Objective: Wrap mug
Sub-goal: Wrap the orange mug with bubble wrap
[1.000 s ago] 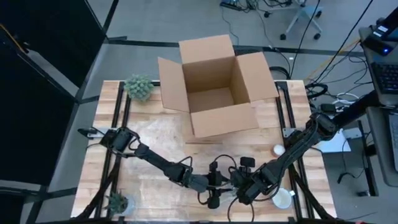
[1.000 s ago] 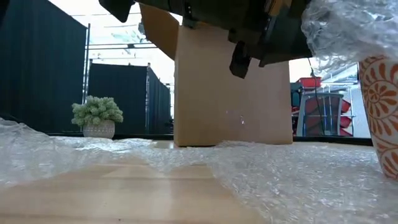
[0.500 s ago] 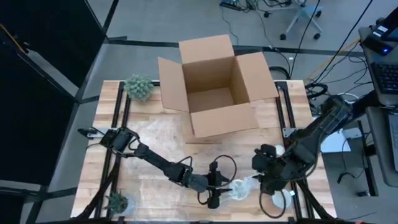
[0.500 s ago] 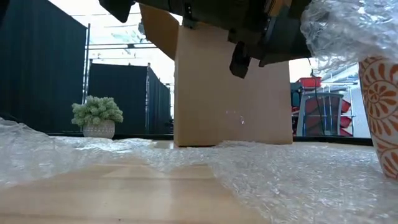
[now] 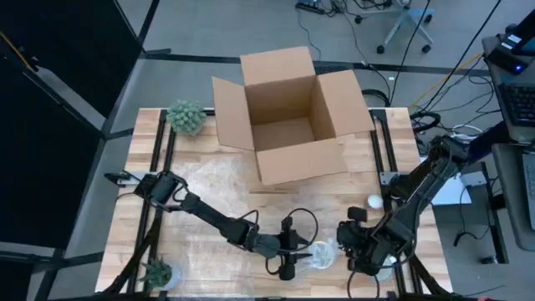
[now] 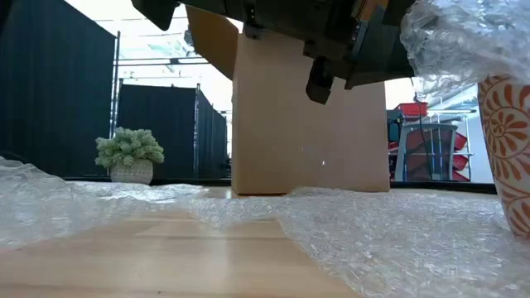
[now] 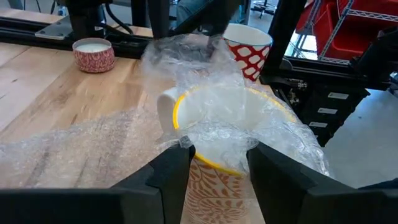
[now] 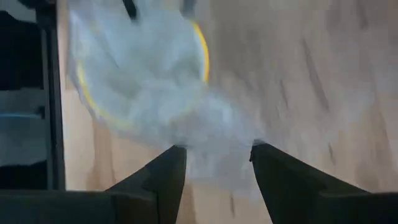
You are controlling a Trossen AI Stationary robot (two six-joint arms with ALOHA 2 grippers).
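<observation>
The mug [image 7: 214, 193], orange-patterned with a yellow rim, stands upright near the table's front edge, and bubble wrap [image 7: 199, 62] is draped over its mouth. In the low view the mug [image 6: 507, 149] rests on more wrap [image 6: 389, 240] spread on the table. My left gripper [image 7: 221, 152] comes in level from the table's left. Its fingers are apart, at the mug's wrap-covered near rim. My right gripper [image 8: 217, 149] hangs above the mug [image 8: 143, 68], pointing down, with gathered wrap running into its fingers. In the high view it [image 5: 351, 247] sits just right of the wrapped mug [image 5: 322, 255]. My left gripper's fingertips [image 7: 186, 152] stand at the wrap over the mug's near rim; I cannot tell whether they touch it. My right gripper has a gathered bunch of the bubble wrap [image 8: 214, 134] between its two fingers, coming from above. The wrap spreads from there over the mug's mouth; the view is blurred.
An open cardboard box [image 5: 288, 117] stands at the far middle, with a potted plant [image 5: 187, 117] to its left. A smaller plant [image 5: 157, 272] sits at the near left corner. A red-and-white cup [image 7: 249, 46] and a small red dish [image 7: 93, 55] stand beyond the mug.
My right gripper has pulled away from the mug toward the table's right and far edges, drawing wrap out from the mug. It has then come back toward the near edge and the mug. The mug and my left gripper have stayed put.
</observation>
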